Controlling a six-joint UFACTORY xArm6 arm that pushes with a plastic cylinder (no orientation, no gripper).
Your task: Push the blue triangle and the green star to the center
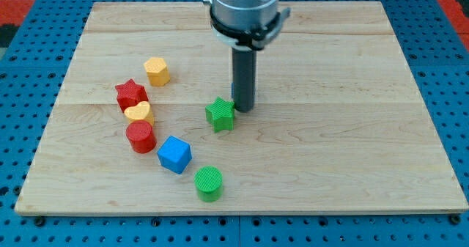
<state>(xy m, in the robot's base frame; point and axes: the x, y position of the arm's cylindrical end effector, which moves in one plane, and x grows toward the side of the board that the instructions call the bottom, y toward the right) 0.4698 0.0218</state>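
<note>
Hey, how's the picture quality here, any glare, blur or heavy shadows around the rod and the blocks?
Camera view: even, soft light, no strong glare on the wooden board; blocks cast only faint shadows; the green star is sharp; my tip sits just to the star's right, close to or touching it; a sliver of blue shows behind the rod, unclear what; the arm's top is cropped.

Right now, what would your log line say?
my tip: close to or touching green star's right side | sliver of blue behind the rod: unclear what | blue cube: lower left

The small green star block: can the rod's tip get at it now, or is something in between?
Probably yes. My tip stands just to the view's upper right of the green star block, close beside it, and nothing lies between them.
</note>
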